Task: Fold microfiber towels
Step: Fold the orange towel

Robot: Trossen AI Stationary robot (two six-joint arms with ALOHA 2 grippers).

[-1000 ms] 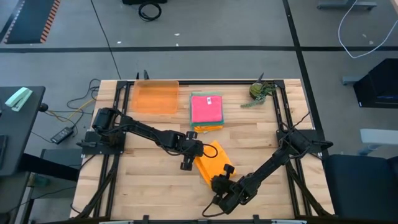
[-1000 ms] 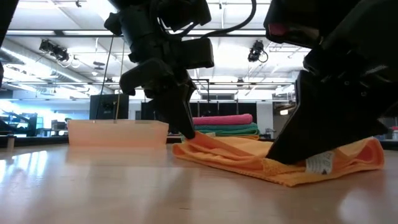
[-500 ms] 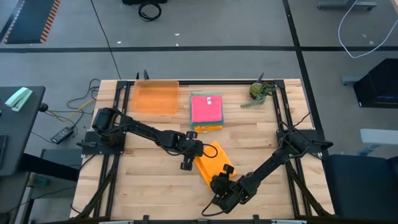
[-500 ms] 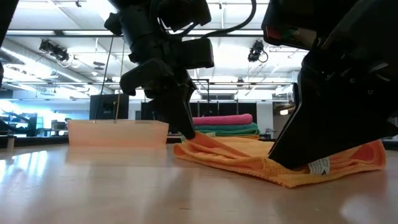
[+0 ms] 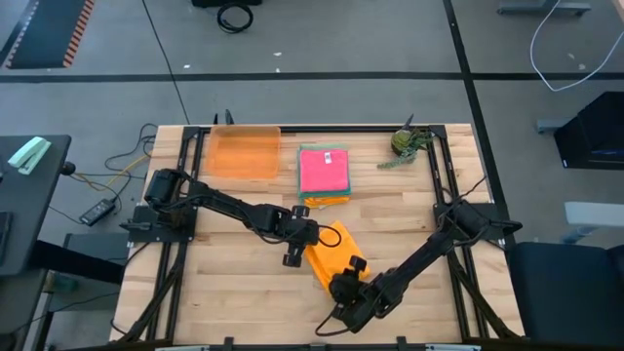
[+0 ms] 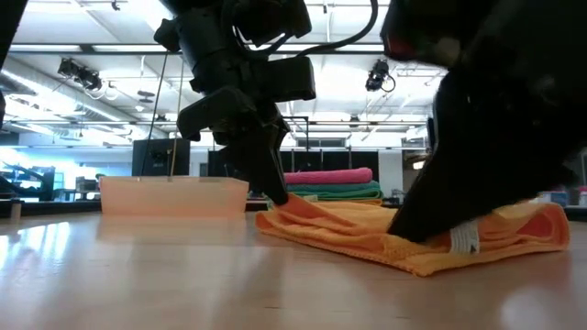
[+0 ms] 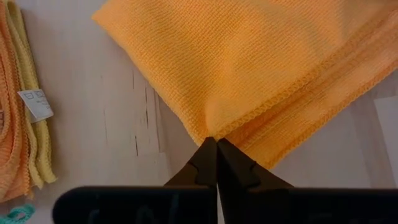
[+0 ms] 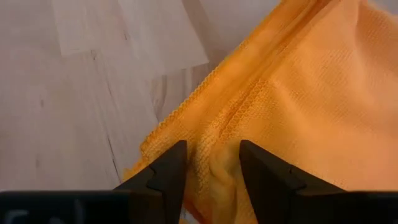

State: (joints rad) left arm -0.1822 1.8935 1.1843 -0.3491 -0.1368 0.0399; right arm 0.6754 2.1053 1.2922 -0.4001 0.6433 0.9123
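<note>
An orange microfiber towel (image 5: 336,255) lies folded on the table's middle near part, its hems doubled. My left gripper (image 7: 216,144) is shut at the towel's far left corner. My right gripper (image 8: 211,165) is open at the towel's near corner. Its two fingers stand on either side of a puckered hem (image 8: 219,134), beside the white tag (image 6: 465,236). A stack of folded towels (image 5: 324,174), pink on top, rests flat at the far middle. My left gripper pinches the orange towel's corner (image 7: 210,132) between its two shut fingertips, where two hemmed edges meet, so more than one layer. The fingers slant down from the table's left side. The corner rises a little to the fingertips (image 6: 278,194); the rest lies on the table. My right gripper stands astride the near corner; I cannot tell whether its fingers touch the cloth.
A translucent orange tray (image 5: 244,153) stands at the far left, next to the towel stack. A small green plant-like object (image 5: 405,143) sits at the far right. Bare wood lies to the left and right of the orange towel.
My right gripper has stirred slightly at the towel's near corner and shows blurred in the low view now. The towel has kept its place and shape, and its tag has barely shifted.
</note>
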